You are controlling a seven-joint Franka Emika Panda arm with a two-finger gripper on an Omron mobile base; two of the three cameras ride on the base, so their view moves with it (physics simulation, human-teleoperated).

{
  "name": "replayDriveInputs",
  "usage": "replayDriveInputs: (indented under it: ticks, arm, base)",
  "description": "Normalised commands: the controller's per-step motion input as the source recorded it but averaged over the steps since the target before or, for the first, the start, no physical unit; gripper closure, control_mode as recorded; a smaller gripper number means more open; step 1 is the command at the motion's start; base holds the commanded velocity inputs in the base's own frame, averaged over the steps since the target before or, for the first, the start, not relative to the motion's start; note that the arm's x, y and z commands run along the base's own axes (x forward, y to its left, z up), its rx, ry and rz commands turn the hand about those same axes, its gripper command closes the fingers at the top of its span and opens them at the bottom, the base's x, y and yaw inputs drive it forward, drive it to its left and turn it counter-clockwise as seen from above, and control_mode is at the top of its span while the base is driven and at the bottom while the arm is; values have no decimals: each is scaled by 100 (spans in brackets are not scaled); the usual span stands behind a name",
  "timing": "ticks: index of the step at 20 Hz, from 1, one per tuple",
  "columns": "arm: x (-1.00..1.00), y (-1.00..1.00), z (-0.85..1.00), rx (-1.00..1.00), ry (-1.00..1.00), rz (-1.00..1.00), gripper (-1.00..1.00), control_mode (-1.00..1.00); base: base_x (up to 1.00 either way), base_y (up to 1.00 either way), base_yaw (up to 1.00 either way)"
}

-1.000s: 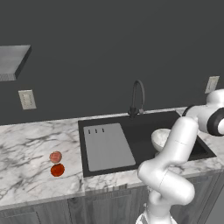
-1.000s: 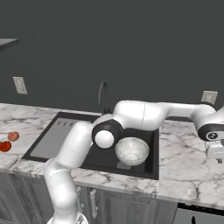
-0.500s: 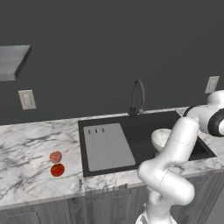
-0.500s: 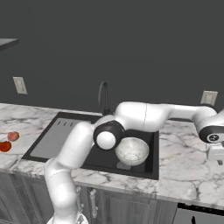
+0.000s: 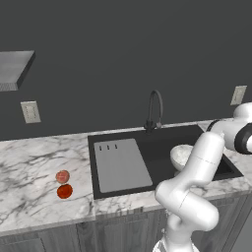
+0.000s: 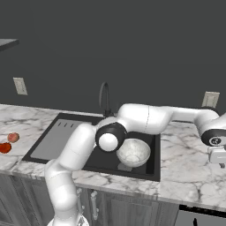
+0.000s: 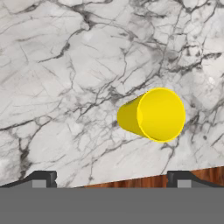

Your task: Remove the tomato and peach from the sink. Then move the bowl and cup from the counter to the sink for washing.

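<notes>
Nothing but my arm is shifting since the earlier frames. I am hovering my pincer (image 7: 109, 177), jaws wide, over the cup (image 7: 152, 114) ahead; descending off-centre risks toppling it on the surface (image 7: 65, 65).

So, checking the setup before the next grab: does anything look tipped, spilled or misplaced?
Nothing stands out. The bowl sits upright in the sink, the peach and tomato rest on the counter, and the cup stands unspilled.
</notes>
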Motion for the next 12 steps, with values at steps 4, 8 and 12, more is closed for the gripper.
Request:
replayDriveInputs:
  ticks: [4, 8, 12]
  arm:
    - [0, -4, -7, 0, 0, 0, -100, -100]
    - [0, -6, -6, 0, 0, 0, -100, -100]
    - [1, -8, -6, 0, 0, 0, -100, -100]
  base:
    - [0, 0, 0]
    - [0, 0, 0]
    - [0, 0, 0]
